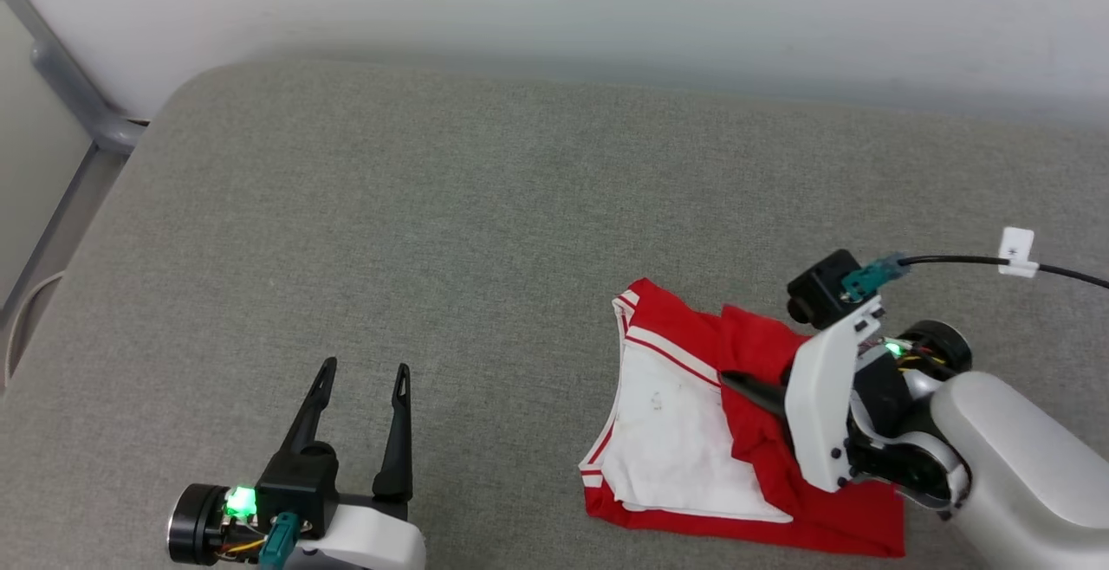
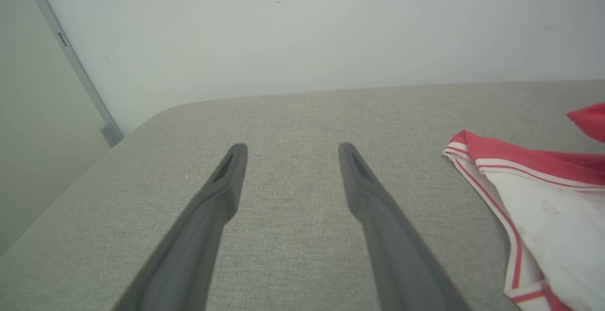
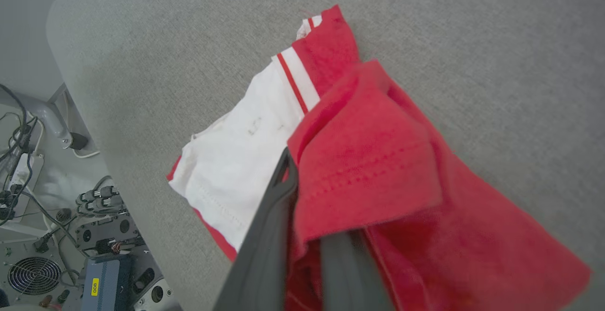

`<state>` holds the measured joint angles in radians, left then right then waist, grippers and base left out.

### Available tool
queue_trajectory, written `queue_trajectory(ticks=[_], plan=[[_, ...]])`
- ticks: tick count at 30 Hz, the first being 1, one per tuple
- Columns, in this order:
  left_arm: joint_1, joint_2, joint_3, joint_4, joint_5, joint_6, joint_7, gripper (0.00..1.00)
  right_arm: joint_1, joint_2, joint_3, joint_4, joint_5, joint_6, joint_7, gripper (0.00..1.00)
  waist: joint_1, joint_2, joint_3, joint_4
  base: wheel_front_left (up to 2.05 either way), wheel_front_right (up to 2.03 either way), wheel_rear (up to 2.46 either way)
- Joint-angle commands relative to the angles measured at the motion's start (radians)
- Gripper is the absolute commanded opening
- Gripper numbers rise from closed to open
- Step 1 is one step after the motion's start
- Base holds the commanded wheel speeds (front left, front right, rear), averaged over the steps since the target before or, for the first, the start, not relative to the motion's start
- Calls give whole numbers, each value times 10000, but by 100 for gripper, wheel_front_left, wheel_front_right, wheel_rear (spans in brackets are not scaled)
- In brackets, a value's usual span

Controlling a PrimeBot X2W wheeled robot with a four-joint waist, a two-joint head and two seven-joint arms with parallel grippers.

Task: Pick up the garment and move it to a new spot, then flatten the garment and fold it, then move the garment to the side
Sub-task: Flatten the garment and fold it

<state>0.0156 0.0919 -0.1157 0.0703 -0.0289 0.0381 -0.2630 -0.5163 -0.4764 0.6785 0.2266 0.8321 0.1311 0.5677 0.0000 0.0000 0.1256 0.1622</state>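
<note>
Garment [image 3: 368,159] fold between right tool [image 3: 302,193] fingers, wrist view

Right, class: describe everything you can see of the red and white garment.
The garment looks like soft knit: red body, a white sleeve panel uppermost, red-and-white striped trim. It lies loosely folded and rumpled on the grey cushion. The right gripper pinches a raised red fold between its fingers.
</note>
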Motion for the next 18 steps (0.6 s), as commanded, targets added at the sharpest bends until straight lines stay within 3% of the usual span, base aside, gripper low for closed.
queue_trajectory(ticks=[1,7,13,14,16,18], plan=[[-127,-27,-26,-6,83,-19,-22,100,-310,210,258,236,-72,-9,-153,0,0,0,105,90,0,0,0],[-293,-145,-128,56,87,-18,-22,100,-1088,740,1291,1624,-585,-9,-784,0,0,0,295,301,0,0,0],[-324,-214,-99,94,40,28,-22,100,-1114,948,1800,2702,-364,-9,-1334,0,0,0,342,403,0,0,0],[-293,-218,-71,96,38,31,-22,100,-1114,939,1829,2748,-335,-9,-1488,17,0,0,329,387,0,0,0],[-204,-218,-13,120,36,38,-22,100,-1128,811,1952,2673,-299,-9,-1812,100,0,0,268,339,0,0,0],[-144,-222,36,140,56,55,-22,100,-1150,624,1938,2449,-309,-9,-2358,100,0,0,172,247,0,0,0]])
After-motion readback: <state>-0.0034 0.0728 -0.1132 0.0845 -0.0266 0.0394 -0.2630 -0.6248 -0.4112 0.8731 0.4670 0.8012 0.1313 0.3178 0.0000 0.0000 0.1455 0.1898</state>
